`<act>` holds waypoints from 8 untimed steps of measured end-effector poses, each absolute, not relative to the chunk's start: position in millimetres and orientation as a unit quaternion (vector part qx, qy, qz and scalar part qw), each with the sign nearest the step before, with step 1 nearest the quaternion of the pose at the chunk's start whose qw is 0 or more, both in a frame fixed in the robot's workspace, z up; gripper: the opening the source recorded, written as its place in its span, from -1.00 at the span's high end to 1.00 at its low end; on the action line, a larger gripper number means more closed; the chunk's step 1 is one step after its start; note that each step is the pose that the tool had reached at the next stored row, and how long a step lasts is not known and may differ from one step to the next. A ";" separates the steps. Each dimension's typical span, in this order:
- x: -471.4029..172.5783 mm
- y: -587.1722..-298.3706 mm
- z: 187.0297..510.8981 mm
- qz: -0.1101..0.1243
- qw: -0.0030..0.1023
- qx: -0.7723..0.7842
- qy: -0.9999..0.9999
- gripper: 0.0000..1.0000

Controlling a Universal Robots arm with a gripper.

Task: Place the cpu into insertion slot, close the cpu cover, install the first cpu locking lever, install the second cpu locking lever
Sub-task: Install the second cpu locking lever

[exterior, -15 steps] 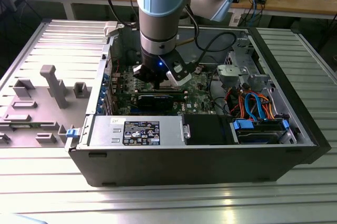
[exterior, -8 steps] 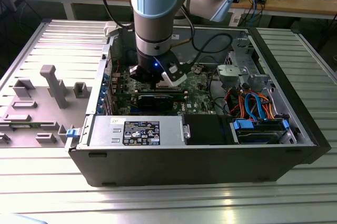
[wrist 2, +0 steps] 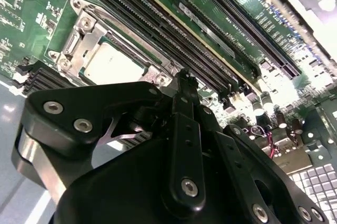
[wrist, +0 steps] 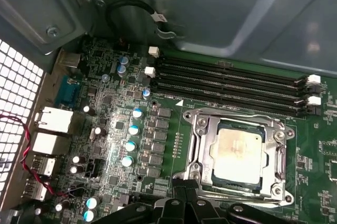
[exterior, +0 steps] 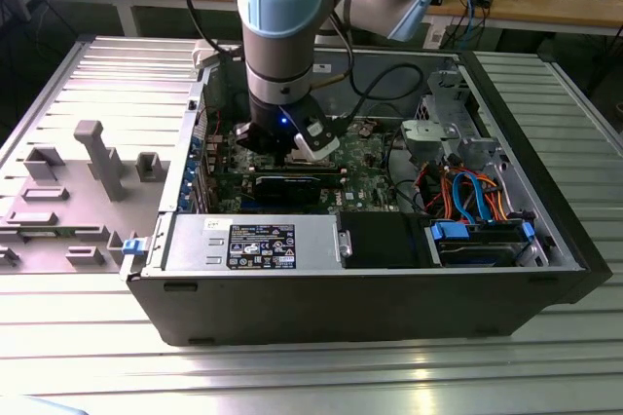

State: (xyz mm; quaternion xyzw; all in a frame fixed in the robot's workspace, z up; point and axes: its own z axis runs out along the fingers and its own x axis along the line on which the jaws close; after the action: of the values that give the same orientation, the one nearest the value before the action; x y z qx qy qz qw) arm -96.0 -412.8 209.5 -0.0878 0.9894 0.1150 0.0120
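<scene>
Hanging low inside the open computer case (exterior: 389,308), the gripper (wrist 2: 184,84) shows you its black fingers (wrist 2: 185,145) drawn together into one narrow stack with nothing between them. Just beyond the tip you find the cpu (wrist: 236,151), seated flat in the insertion slot (wrist: 213,179), its dull silver top bare. Around it lies the cpu cover (wrist: 202,145), a thin bright frame folded down flat over the chip's edges. Judge the cpu as light, rigid and fragile on its contact side: take it by opposite edges only, never across the top face. The cover looks like springy sheet metal, best pushed at its free edge. Beside the socket run the memory slots (wrist: 226,82), long and black, then the green motherboard (wrist: 174,129) with its capacitors. In the exterior view the arm (exterior: 280,35) stands over the board, and a printed label (exterior: 261,245) sits on the power supply (exterior: 185,245); its writing is not yours to read off.
</scene>
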 end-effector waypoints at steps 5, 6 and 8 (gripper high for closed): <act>-96.1 -412.3 204.4 0.115 0.012 -0.088 0.989 0.79; -96.1 -411.9 203.9 0.115 0.012 -0.088 0.989 0.79; -96.1 -410.5 203.3 0.115 0.012 -0.088 0.989 0.79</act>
State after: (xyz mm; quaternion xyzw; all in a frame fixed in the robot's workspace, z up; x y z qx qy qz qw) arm -96.1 -410.5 203.3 -0.0880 0.9894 0.1149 0.0120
